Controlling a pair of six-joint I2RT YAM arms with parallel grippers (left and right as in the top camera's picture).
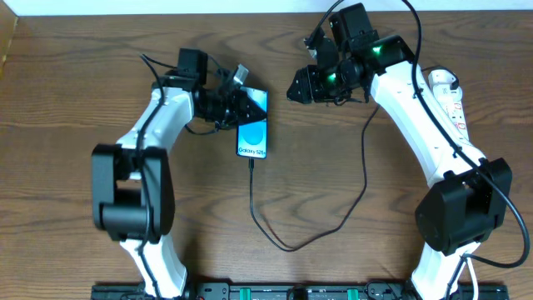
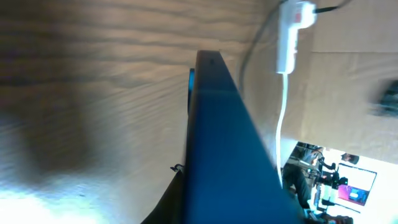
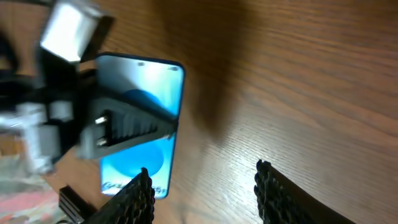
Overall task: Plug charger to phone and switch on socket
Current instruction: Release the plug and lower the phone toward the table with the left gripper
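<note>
Your left gripper (image 1: pixel 240 104) is clamped shut on the top end of the phone (image 1: pixel 254 137), which is held above the table with its blue screen up. The charger (image 1: pixel 287 247) cable meets the phone's lower edge, so plugging looks done, though the connector is too small to confirm. Your right gripper (image 1: pixel 300 86) hovers just right of the phone, jaws half open and empty. Next, you would lower the phone to the table and let go. The right wrist and overhead views show a left finger across the screen, and only the left wrist view shows the socket's red switch
</note>
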